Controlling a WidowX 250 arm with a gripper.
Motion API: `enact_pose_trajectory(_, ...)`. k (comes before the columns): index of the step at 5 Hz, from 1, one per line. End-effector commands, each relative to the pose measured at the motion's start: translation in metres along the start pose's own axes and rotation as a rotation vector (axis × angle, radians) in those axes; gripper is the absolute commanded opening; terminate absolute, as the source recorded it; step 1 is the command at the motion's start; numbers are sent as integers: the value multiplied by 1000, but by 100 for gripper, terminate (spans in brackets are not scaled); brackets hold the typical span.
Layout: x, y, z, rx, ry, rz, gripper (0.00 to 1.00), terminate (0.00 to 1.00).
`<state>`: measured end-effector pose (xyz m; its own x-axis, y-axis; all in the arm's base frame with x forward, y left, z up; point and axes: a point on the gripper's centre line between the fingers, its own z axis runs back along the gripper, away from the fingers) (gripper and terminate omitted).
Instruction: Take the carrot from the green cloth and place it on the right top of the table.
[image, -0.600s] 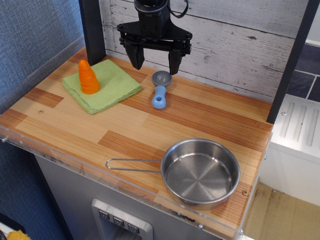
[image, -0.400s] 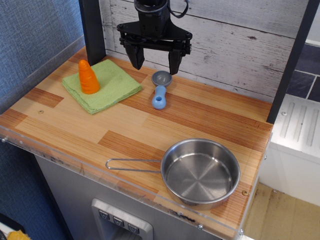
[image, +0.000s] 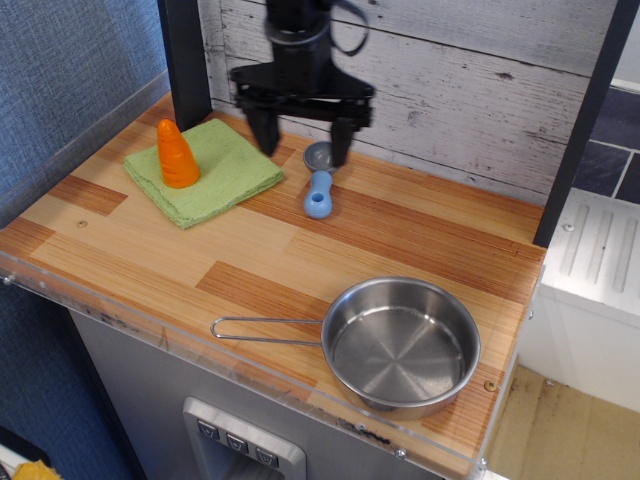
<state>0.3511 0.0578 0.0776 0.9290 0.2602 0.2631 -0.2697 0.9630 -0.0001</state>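
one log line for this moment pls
phase: approach | gripper: open, empty, above the scoop | carrot: upright on green cloth | pan: front right

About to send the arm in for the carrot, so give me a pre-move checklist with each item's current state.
1. Gripper open: ok, fingers spread, nothing between them.
2. Carrot on the cloth, upright: ok.
3. Gripper over the carrot: not ok, it hangs to the carrot's right, near the scoop.
4. Path to the carrot free: ok, nothing stands between them on the cloth.
5. Right top of the table free for the drop: ok, bare wood there; the pan sits nearer the front.
6. Gripper height above the table: cannot tell from this one view.
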Motion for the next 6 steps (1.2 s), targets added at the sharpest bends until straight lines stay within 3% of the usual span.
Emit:
enact_pose_trajectory(1,12,37,34,13,-96,78,100,0)
enact_pose_trajectory(4,7,102,27,72,-82,213,100,0)
enact_pose_trajectory(6,9,119,3,2,-77,315,100,0)
